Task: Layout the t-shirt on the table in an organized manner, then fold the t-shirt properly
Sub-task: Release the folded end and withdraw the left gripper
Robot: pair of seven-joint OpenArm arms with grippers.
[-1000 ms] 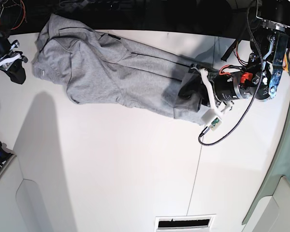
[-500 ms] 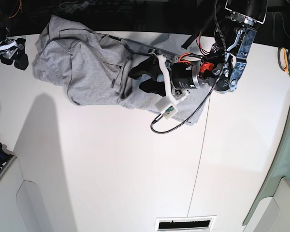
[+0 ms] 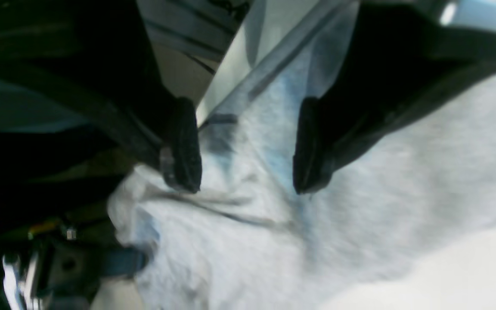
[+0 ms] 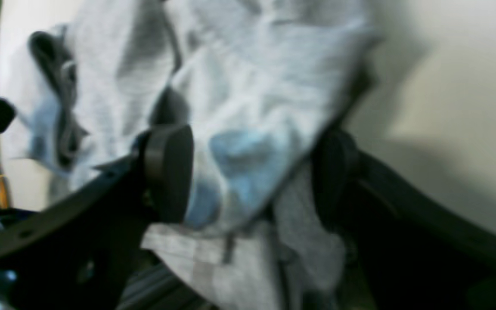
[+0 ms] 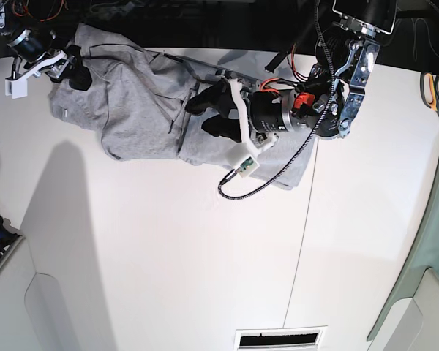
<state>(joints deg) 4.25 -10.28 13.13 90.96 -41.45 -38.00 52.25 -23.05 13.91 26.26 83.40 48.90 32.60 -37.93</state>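
The light grey t-shirt point(image 5: 132, 110) lies crumpled in a long bunch at the far left of the white table point(image 5: 168, 256). My left gripper point(image 5: 203, 114) hovers over the shirt's middle, pointing left. In the left wrist view it point(image 3: 248, 172) is open, black fingertips point(image 3: 183, 146) apart, with wrinkled fabric point(image 3: 248, 241) below the gap. My right gripper point(image 5: 73, 69) is at the shirt's far-left top corner. The right wrist view shows it point(image 4: 252, 181) open, a fold of grey cloth point(image 4: 248, 163) lying between the pads point(image 4: 168, 172). No lettering shows.
A black cable point(image 5: 260, 183) loops from the left wrist over the shirt's right end. Orange-handled scissors point(image 5: 433, 91) lie at the far right. A grey-green panel point(image 5: 432, 241) borders the right side. A dark seam point(image 5: 300, 256) crosses the table, and a vent slot point(image 5: 278, 338) sits at the near edge.
My left arm has moved left from the shirt's right end to its middle, and its jaws have spread. The right gripper has come in to the shirt's left corner and opened.
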